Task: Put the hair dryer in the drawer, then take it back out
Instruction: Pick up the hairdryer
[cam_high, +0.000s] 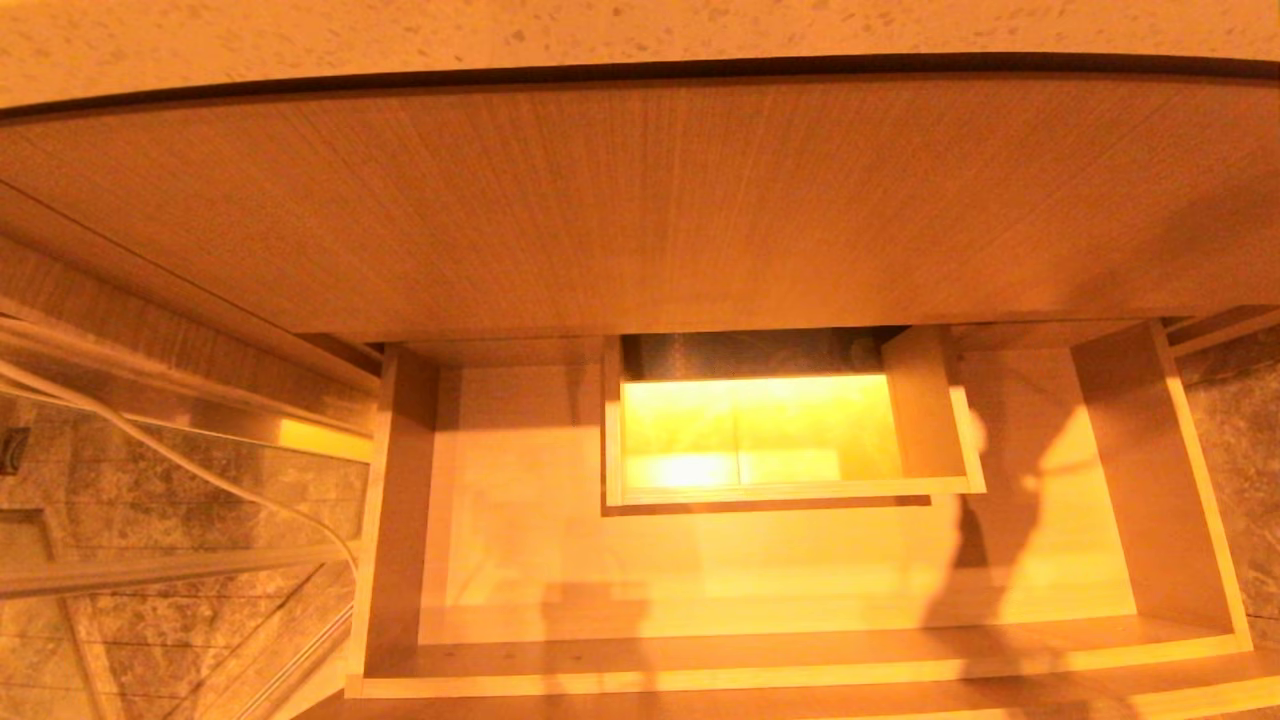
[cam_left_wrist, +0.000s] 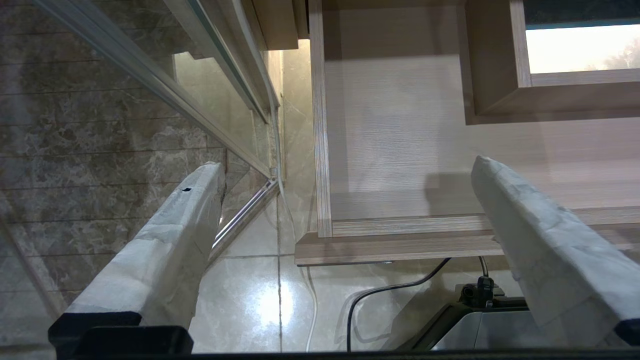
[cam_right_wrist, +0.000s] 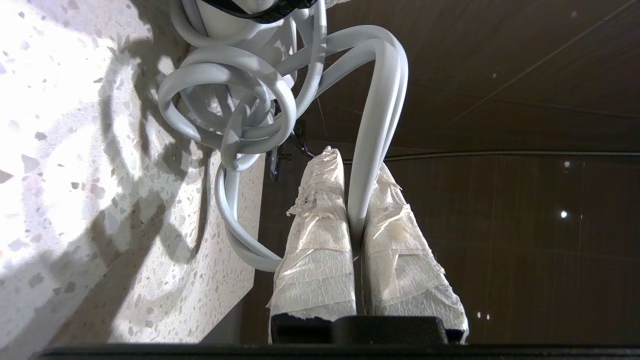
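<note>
Two tape-wrapped grippers, near to far: left gripper (cam_left_wrist: 345, 200), fingers spread wide and empty, near the wide pale wood drawer (cam_high: 400, 500), pulled open; right gripper (cam_right_wrist: 356, 200), pinching the white hair dryer's (cam_right_wrist: 235, 20) looped cord (cam_right_wrist: 372, 150) beside the farther speckled countertop (cam_right_wrist: 75, 175).

The left gripper (cam_left_wrist: 345, 175) has two long, flat fingers (cam_left_wrist: 165, 250) wrapped in pale grey-white tape, creased and wrinkled, with a small dark nick on one. Each finger tapers toward its tip and ends in a black block at its base. The right gripper (cam_right_wrist: 352, 170) has the same build: two fingers (cam_right_wrist: 315, 250) bound in crinkled off-white tape with frayed edges, set on a black mount. A black bar edges the bottom of both wrist views.
</note>
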